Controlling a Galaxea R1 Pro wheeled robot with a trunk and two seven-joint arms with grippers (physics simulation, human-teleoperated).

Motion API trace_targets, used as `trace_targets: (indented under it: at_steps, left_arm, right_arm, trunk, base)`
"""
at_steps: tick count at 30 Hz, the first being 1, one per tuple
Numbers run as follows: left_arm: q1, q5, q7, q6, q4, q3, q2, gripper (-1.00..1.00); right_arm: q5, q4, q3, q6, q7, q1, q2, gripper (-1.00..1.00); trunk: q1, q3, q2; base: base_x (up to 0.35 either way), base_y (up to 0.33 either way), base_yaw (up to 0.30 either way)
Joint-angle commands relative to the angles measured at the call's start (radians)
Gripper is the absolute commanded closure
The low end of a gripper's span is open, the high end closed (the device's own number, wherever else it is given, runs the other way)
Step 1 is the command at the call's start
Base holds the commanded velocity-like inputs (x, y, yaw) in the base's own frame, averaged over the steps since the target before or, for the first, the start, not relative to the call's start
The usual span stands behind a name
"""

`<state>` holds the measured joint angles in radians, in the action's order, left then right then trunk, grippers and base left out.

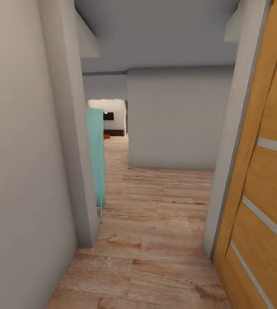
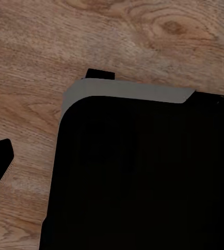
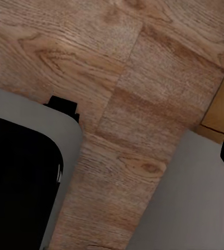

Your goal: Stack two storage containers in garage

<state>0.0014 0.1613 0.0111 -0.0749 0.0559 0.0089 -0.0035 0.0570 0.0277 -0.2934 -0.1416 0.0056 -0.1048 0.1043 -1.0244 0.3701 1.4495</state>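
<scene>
From a narrow hallway with a wood-plank floor (image 1: 155, 240) and an orange-wood door (image 1: 267, 171) at right, a red-orange container (image 1: 106, 136) lies far ahead in the living room (image 1: 108, 118); I cannot tell either gripper's jaw state.

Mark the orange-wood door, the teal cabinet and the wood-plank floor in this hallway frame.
orange-wood door (image 1: 271, 180), head view, on a wood panel between two pale stripes.
teal cabinet (image 1: 95, 154), head view, on its flat side face.
wood-plank floor (image 1: 155, 240), head view, on bare planks mid-hallway.
</scene>
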Motion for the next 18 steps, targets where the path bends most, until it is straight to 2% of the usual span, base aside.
trace_targets:
  at_steps: [1, 18]
  left_arm:
    - [0.000, 0.007, 0.001, -0.002, 0.001, 0.000, 0.000, -1.00]
    - [0.000, 0.007, 0.001, 0.001, 0.001, -0.001, -0.001, -1.00]
  right_arm:
    - [0.006, 0.003, 0.000, -0.006, 0.001, -0.002, 0.000, -1.00]
    - [0.013, 0.003, -0.001, -0.009, 0.001, -0.001, 0.000, -1.00]
  trunk:
    - [-0.001, 0.001, 0.001]
    - [-0.001, 0.001, 0.001]
  base:
    - [0.322, 0.000, -0.004]
    - [0.322, 0.000, 0.000]
